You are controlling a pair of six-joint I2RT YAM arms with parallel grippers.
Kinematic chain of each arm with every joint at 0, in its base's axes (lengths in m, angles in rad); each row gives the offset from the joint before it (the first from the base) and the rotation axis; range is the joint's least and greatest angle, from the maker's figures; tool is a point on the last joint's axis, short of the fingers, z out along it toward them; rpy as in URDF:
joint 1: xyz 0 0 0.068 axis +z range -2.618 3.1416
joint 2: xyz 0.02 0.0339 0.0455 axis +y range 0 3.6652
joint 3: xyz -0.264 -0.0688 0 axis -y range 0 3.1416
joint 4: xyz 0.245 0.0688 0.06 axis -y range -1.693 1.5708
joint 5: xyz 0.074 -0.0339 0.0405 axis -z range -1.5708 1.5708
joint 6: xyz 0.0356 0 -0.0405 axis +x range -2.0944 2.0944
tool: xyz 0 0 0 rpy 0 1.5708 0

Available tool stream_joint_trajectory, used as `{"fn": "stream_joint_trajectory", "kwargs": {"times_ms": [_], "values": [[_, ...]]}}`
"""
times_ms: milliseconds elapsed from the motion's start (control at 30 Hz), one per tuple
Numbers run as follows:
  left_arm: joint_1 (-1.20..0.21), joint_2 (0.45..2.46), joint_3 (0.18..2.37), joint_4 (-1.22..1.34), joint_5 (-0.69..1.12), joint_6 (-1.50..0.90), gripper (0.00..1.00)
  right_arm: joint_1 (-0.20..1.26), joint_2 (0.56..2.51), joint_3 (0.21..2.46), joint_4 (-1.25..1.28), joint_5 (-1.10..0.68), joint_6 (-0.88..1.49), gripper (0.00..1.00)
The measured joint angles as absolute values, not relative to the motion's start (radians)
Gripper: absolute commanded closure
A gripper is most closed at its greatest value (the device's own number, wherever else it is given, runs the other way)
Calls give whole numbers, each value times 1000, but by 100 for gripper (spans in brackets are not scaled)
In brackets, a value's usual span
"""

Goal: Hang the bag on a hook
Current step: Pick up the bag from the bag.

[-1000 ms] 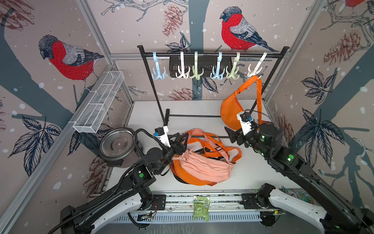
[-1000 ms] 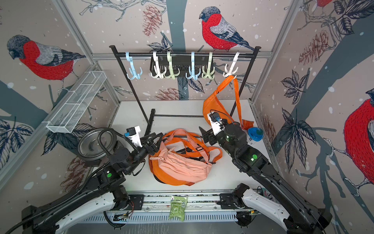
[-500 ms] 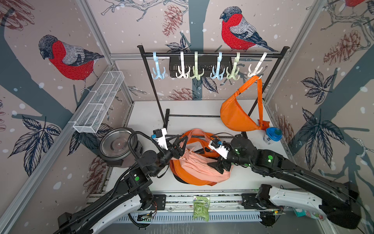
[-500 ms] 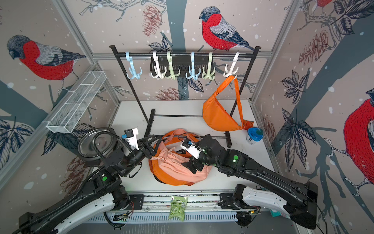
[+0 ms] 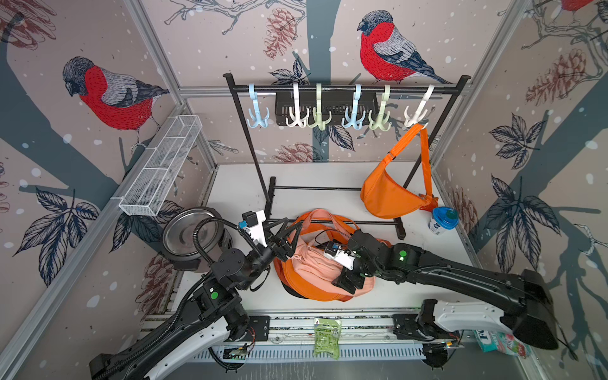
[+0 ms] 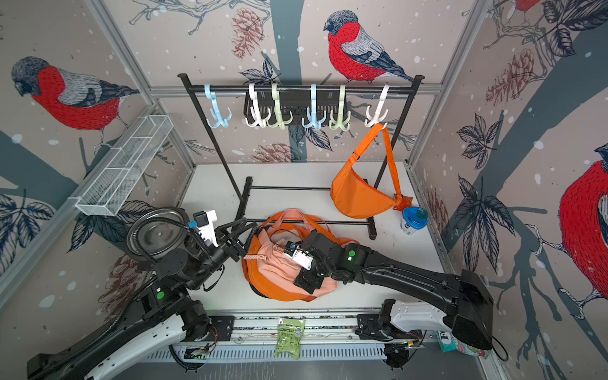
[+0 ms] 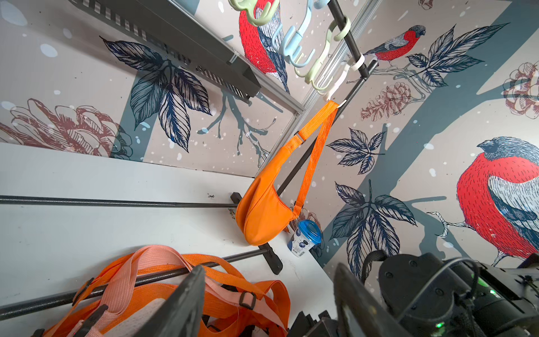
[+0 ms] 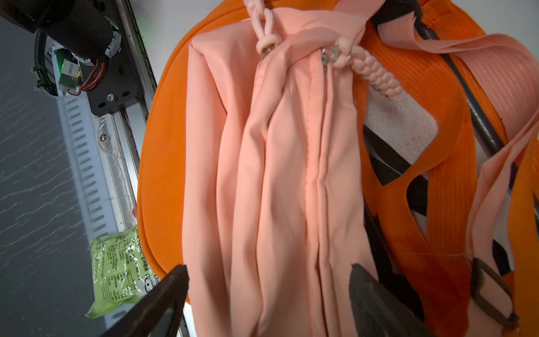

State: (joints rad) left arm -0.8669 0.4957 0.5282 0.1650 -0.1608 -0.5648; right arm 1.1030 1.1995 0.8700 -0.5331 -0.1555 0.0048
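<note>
The white table (image 5: 329, 177) is carrying a black rack (image 5: 329, 88) that is standing toward the back wall, its top bar lined with plastic hooks. In front of the rack a heap of two bags is lying on the table: a flat orange bag (image 5: 312, 294) underneath and a peach bag (image 5: 306, 263) crumpled on top, with their straps (image 5: 329, 218) spilling across the rack's lower bar. A smaller orange sling bag (image 5: 385, 197) is hanging by its strap from the white hook (image 5: 417, 112) at the far right of the bar, its pouch dangling near the table. A lidded pot (image 5: 189, 232) is sitting at the table's left edge. The right pincer (image 8: 268, 291) is pointing down at the peach bag, its jaws standing wide apart on either side of the folded cloth and gripping nothing. The left pincer (image 7: 268, 306) is hovering over the straps at the left side of the heap, its jaws also standing open and empty. A blue-lidded cup (image 5: 442, 220) is standing just beside the sling bag, and a green packet (image 5: 326, 337) is lying on the front rail.
</note>
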Motion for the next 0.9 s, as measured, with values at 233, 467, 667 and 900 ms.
{"fn": "stream_joint_trajectory", "kwargs": {"times_ms": [233, 467, 667, 900], "values": [[-867, 473, 530, 134, -166, -559, 31, 1124, 1282, 905, -541, -150, 5, 69], [-867, 451, 532, 123, -168, -560, 31, 1132, 1289, 931, -546, -121, 21, 95], [-867, 443, 553, 134, -157, -564, 31, 1132, 1227, 953, -537, -54, 24, 97], [-867, 454, 560, 152, -107, -570, 30, 1110, 1063, 950, -453, 49, 39, 96]]}}
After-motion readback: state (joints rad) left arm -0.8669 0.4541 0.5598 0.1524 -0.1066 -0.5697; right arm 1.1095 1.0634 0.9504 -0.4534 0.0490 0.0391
